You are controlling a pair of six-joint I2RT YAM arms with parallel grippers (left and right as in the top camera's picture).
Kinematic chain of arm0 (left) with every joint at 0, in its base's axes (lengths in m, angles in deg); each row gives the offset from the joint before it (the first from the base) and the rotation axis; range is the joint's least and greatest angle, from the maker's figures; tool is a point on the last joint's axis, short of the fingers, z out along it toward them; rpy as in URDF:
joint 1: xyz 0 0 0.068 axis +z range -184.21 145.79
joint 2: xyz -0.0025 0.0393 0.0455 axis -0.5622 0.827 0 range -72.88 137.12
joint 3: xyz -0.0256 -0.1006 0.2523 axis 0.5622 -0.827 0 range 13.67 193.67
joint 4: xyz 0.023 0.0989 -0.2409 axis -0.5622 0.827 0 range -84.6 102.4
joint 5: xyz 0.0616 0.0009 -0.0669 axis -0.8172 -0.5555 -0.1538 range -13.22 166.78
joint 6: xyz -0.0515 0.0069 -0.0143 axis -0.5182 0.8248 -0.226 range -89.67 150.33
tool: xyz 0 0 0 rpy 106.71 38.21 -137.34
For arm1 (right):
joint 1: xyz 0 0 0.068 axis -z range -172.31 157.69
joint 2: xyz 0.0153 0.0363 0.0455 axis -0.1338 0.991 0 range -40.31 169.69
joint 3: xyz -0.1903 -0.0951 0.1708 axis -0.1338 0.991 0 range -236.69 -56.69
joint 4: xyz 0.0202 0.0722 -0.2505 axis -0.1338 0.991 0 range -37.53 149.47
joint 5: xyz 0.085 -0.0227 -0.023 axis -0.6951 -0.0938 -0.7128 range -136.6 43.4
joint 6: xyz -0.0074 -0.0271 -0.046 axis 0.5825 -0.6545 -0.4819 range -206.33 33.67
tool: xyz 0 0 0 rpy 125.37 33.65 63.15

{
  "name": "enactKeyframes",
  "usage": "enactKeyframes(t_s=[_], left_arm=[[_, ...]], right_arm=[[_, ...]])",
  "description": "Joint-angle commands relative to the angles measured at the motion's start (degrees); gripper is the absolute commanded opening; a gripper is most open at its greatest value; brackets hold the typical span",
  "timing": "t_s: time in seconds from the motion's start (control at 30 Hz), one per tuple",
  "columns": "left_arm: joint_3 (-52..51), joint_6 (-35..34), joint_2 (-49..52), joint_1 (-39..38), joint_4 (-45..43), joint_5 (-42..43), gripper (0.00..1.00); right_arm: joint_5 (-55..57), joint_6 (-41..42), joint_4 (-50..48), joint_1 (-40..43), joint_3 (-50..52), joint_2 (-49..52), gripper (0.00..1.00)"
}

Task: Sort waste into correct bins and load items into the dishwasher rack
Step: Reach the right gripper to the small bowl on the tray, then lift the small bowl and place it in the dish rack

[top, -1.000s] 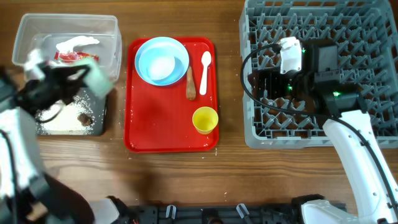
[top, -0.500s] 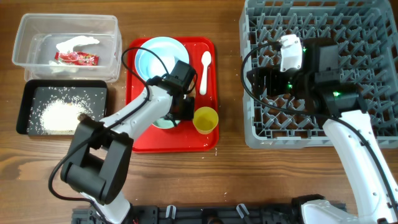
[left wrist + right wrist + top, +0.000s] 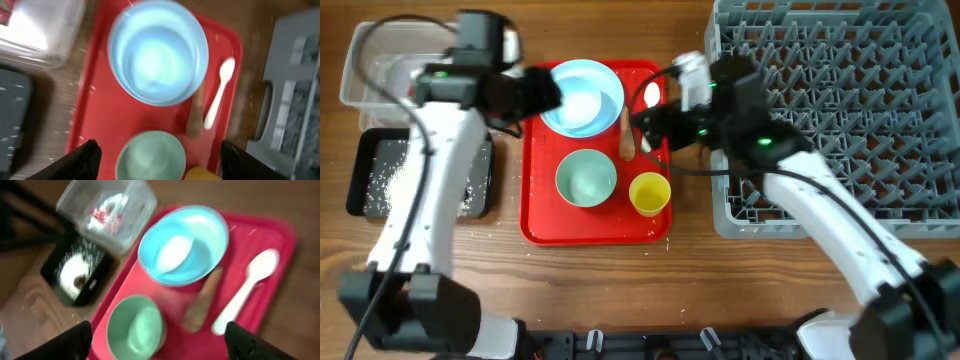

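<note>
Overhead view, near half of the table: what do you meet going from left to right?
Shallow black tray → flat red serving tray, carrying a pale green bowl, then a small yellow cup → large grey plastic rack with upright pegs.

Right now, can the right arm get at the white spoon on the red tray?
Probably yes: the right gripper hangs open over the red tray, and the white spoon lies uncovered beside the brown stick.
</note>
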Motion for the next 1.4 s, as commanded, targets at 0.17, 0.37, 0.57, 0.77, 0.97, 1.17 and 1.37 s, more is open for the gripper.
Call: enactKeyframes(t_s=[0.17,0.37,0.57,0.77,0.97,1.17,1.37], left_arm=[[1.49,-0.76,-6.12,19.52,4.39,0.46,0.89],[0.44,-0.37,-5.01,16.11,5.79,-0.02,0.90],[0.42,-0.37,-3.41,18.12,6.40,-6.75,1.00],[0.42,-0.37,-3.41,20.85,6.43,-6.69,1.00],[0.42,-0.55,-3.41,20.85,6.43,-6.67,1.00],[0.42,-0.55,-3.41,20.85,6.43,-6.67,1.00],[0.42,-0.55,-3.41,20.85,6.43,-6.67,1.00]], right_arm=[[21.18,3.13,42.64,-7.80,-36.98,17.03,0.73],[14.75,1.42,38.82,-10.16,-36.89,25.07,0.64],[12.48,-6.12,32.72,-15.37,-36.89,40.54,0.53],[11.45,-6.27,31.95,-15.32,-36.92,43.06,0.06],[19.82,-5.62,35.15,-11.17,-40.39,26.64,0.04],[68.22,-10.67,19.98,6.27,-39.15,15.17,0.04],[81.40,-59.49,-15.13,10.91,-39.12,36.63,0.05]])
